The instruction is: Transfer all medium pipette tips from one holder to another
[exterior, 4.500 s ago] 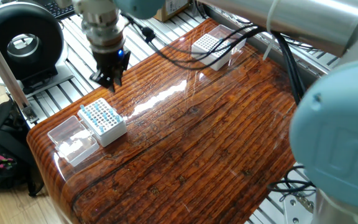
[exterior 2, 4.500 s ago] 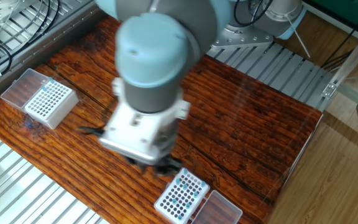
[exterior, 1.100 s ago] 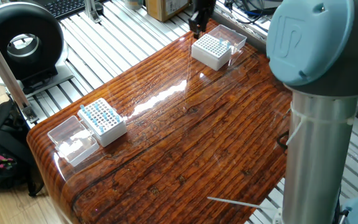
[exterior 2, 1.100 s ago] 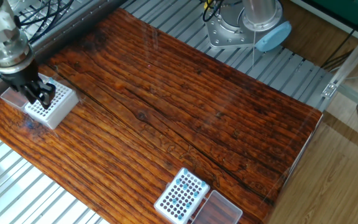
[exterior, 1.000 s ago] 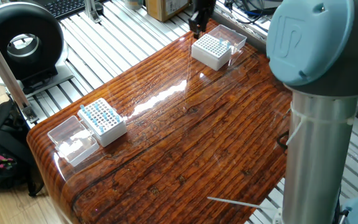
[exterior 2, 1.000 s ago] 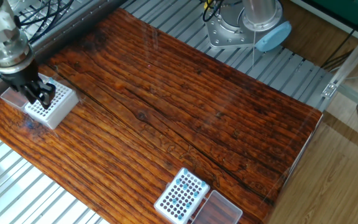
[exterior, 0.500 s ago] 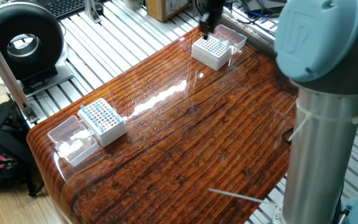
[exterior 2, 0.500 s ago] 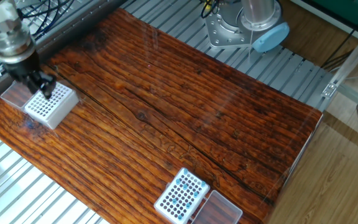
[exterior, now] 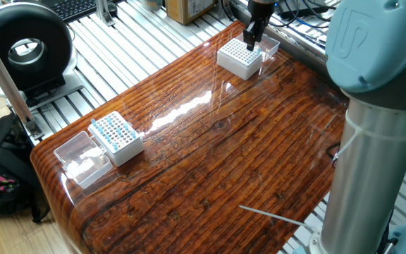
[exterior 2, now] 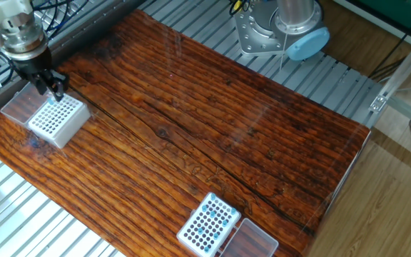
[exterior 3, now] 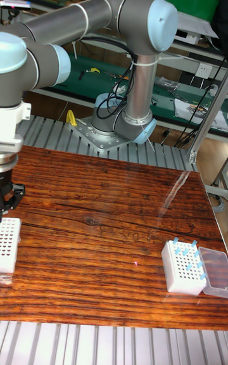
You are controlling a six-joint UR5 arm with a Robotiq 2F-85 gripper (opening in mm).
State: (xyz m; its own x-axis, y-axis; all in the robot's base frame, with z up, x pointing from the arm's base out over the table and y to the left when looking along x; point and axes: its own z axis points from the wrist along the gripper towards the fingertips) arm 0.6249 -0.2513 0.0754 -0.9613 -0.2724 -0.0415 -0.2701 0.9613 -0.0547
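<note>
Wooden table (exterior: 210, 162) | hand (exterior 2: 54, 91) over white box (exterior 2: 57, 120) | jaw gap unclear

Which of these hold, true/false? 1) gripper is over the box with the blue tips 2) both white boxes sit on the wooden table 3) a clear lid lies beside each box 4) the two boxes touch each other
1) False. The gripper hangs over the far white box, whose grid shows almost no blue; the blue-topped tips sit in the other white box.
2) True. Both rest on the wooden table.
3) True. One clear lid is by the tip box, another by the far box.
4) False. They stand at opposite ends of the table.
</note>
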